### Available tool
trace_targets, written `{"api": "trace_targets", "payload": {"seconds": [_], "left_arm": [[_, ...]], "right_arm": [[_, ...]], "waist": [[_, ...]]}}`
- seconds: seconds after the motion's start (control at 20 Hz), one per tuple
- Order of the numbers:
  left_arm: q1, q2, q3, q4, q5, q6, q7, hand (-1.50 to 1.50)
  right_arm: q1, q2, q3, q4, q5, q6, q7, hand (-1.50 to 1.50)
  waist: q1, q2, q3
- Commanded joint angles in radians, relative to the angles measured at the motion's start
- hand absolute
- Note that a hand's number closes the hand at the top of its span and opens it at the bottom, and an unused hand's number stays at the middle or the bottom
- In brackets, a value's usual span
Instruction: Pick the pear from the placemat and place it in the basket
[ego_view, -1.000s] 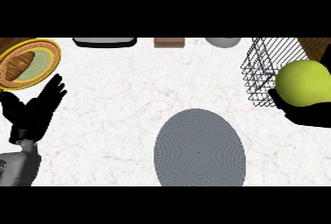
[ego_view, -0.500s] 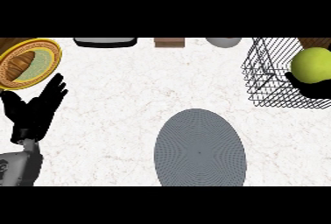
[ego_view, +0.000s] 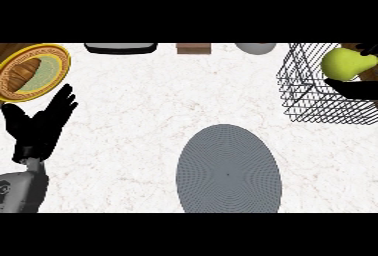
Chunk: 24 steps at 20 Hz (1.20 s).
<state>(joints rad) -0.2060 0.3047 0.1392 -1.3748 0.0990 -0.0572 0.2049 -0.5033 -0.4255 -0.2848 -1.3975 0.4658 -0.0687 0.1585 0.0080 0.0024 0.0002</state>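
Pear cradled in right hand over the wire basket, fingers curled beneath and behind it, placemat lower left of that hand, left hand open, resting far left.

This is a kitchen: a white, faintly veined marble-look worktop carries a grey oval woven placemat and a black wire basket. At its far left sits a round yellow-rimmed plate holding bread, and small kitchen items line the back edge, cut off by the view.
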Motion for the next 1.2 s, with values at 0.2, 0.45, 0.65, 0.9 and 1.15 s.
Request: {"api": "trace_targets", "payload": {"seconds": [0.2,0.45,0.65,0.9,1.15], "left_arm": [[0.025,0.007,0.029,-0.003,0.003,-0.031,-0.009,0.0],[0.056,-0.023,0.004,-0.08,-0.011,-0.016,0.02,0.0],[0.005,-0.037,0.002,-0.066,-0.026,0.031,0.048,0.0],[0.011,-0.017,0.021,-0.04,-0.019,0.005,0.021,0.0],[0.039,-0.023,0.021,-0.029,-0.022,-0.008,-0.014,0.0]], "right_arm": [[-0.063,0.01,-0.007,0.256,-0.022,-0.052,-0.225,-1.5],[-0.089,-0.027,-0.09,0.294,-0.121,-0.026,-0.275,-1.5],[-0.166,-0.067,-0.258,0.327,-0.266,-0.027,-0.176,-1.5],[-0.147,-0.184,-0.42,0.448,-0.416,0.06,-0.188,-1.5],[-0.057,-0.397,-0.516,0.594,-0.528,0.329,-0.223,-1.5]], "waist": [[-0.001,-0.001,0.0],[-0.002,-0.002,0.0],[-0.009,-0.003,0.001],[-0.008,0.001,0.001],[-0.012,0.0,0.001]]}}
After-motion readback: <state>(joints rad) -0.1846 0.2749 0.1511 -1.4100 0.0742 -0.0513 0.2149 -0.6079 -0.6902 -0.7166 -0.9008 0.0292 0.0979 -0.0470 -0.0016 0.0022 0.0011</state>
